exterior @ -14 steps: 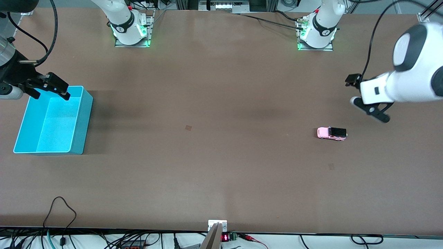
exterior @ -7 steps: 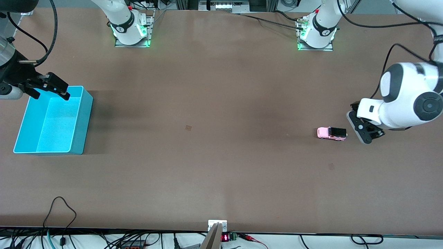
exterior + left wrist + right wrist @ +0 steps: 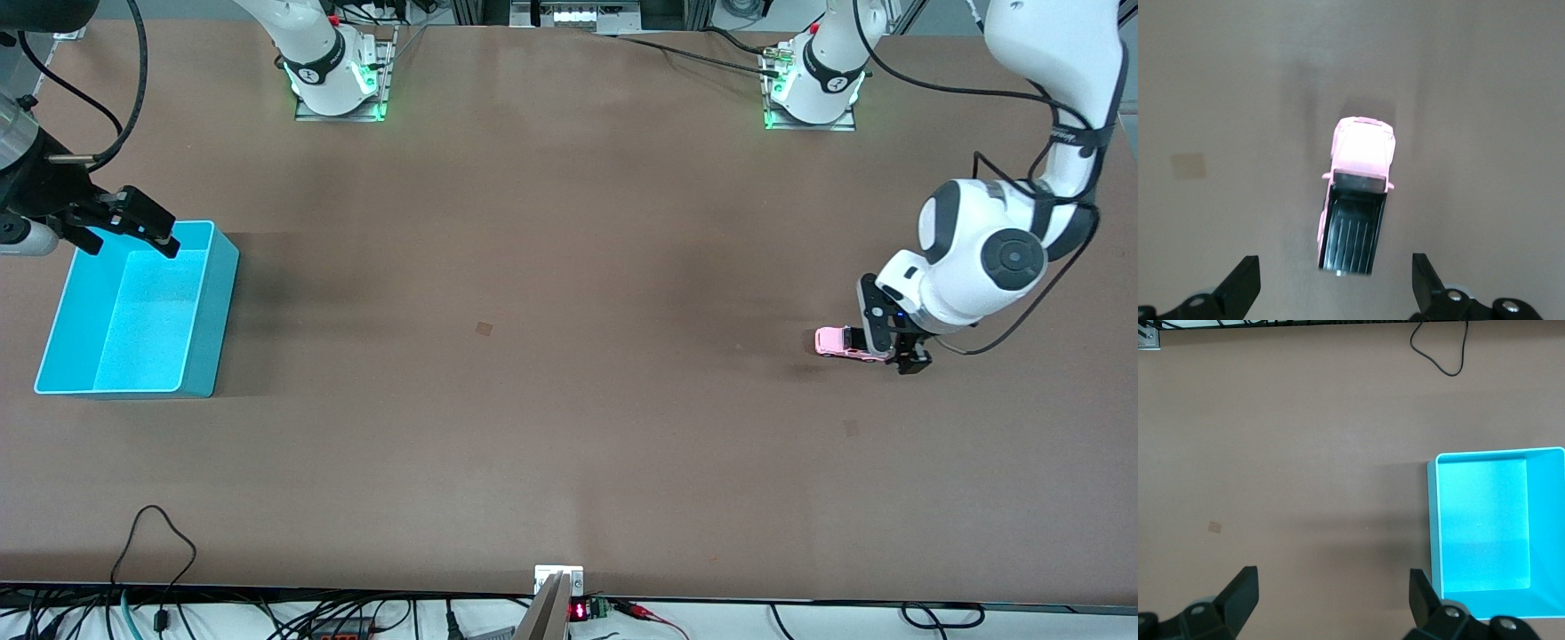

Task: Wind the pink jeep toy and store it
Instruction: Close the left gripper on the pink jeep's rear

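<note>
Lowered left hand [image 3: 892,345] is above pink jeep toy [image 3: 845,342] — turquoise bin [image 3: 210,302] empty.

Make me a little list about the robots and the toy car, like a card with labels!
toy: pink jeep toy, on the table, toward the left arm's end
left gripper: low over the jeep's black-roofed end, fingers open, not gripping yet
right gripper: open, waiting over the turquoise bin
bin: nothing seen inside, toward the right arm's end
toy stored: no
</note>
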Robot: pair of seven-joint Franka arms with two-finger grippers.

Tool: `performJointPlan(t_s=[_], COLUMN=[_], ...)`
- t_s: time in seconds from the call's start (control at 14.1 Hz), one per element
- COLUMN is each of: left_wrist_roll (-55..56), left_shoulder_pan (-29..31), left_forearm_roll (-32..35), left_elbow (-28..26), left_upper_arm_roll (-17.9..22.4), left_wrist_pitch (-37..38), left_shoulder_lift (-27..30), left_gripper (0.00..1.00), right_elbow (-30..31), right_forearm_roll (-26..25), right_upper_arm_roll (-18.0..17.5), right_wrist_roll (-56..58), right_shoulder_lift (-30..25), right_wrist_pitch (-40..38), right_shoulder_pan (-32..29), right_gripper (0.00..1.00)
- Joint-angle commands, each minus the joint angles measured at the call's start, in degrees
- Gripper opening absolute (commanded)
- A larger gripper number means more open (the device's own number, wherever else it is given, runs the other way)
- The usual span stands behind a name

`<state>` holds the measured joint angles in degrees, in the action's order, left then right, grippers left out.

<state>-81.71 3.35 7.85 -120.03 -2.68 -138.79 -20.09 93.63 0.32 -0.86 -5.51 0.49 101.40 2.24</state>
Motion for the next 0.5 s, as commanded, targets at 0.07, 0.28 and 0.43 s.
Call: performJointPlan(t_s=[0.07,0.28,0.43], left_wrist_roll=[-2.13,-2.22,-2.22], left_shoulder_pan=[-0.45,-0.37,-0.45], left_forearm_roll=[1.29,1.29,1.29], left_elbow=[-3.28,-3.28,-3.02], left_upper_arm_roll=[0.04,-0.05,-0.05], left_wrist_pitch=[-7.28,-8.25,-8.43], left_shoulder_lift=[-1.78,-3.54,-4.25], left_gripper=[1.0,1.0,0.92], right_elbow=[-0.99,-0.99,-0.99], right_forearm_roll=[-0.41,-0.41,-0.41], right_upper_arm_roll=[-0.28,-0.28,-0.28], right_wrist_roll=[0.42,0.5,0.5], right_shoulder_lift=[0.48,0.48,0.48], right_wrist_pitch=[-0.06,-0.06,-0.06], right_shoulder_pan=[-0.48,-0.48,-0.48], right_gripper=[1.0,1.0,1.0])
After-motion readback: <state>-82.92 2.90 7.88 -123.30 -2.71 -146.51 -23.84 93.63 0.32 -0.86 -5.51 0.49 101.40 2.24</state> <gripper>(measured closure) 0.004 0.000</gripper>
